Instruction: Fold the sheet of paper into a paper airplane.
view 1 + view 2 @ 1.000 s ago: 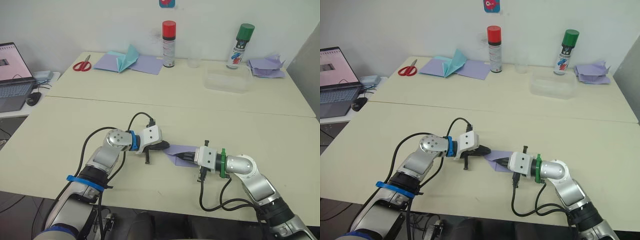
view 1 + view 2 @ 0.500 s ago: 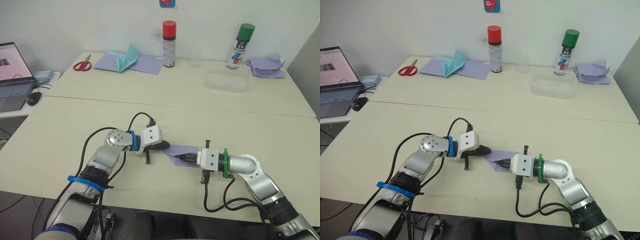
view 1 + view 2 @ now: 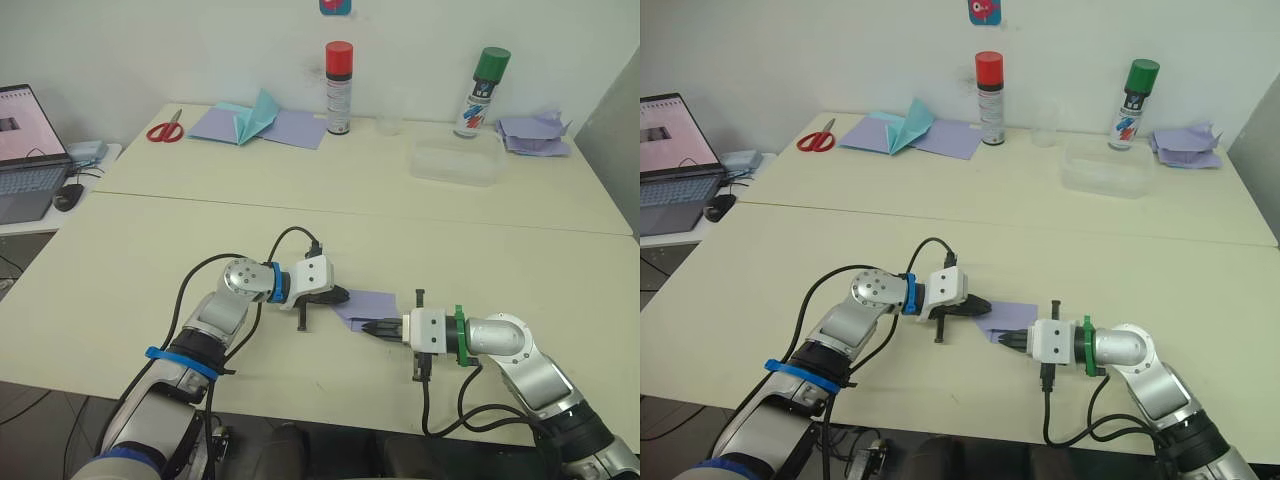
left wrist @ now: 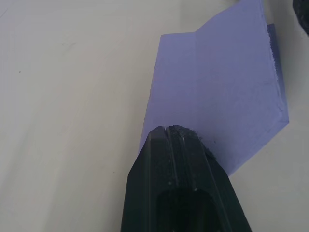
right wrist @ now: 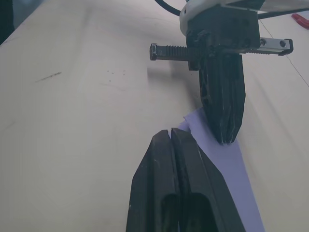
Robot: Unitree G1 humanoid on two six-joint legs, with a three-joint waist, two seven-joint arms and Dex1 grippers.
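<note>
Left gripper [image 4: 170,129]: fingers pressed together, nothing between them, tips resting on the left edge of the sheet of paper [image 3: 371,304]. Right gripper [image 5: 171,131]: fingers likewise closed on nothing, tips at the sheet's near right edge. Sheet lies loosely folded on the table [image 3: 130,250], near the front edge, between the two grippers, which point toward each other.

arms silver | left band blue, right green | end effector fingers black | black cables
</note>
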